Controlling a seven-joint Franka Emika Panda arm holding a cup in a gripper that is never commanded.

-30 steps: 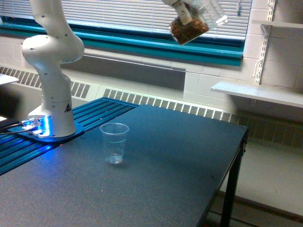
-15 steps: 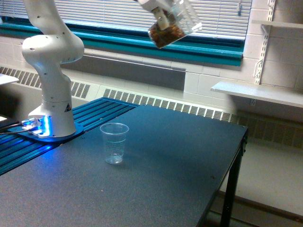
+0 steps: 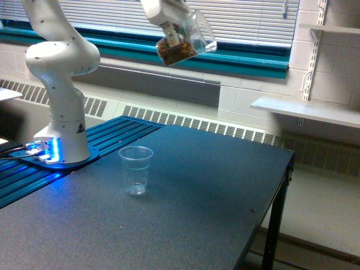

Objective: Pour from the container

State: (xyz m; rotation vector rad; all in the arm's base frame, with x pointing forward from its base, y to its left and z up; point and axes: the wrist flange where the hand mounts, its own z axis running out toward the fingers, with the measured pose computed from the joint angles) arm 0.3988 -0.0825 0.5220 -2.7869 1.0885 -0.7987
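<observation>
The robot arm (image 3: 59,73) at the left of the frame is white, with a blue glow at its base (image 3: 48,149). The tabletop (image 3: 169,214) is dark grey and finely speckled. At upper centre, the clear container (image 3: 185,42) holds reddish-brown contents. The cup (image 3: 135,169) is clear and smooth. The window sill (image 3: 247,61) is teal, the blinds (image 3: 247,19) white and slatted.

Container (image 3: 185,44) carried leftward in exterior view, lower, nearer above cup (image 3: 136,169)
</observation>
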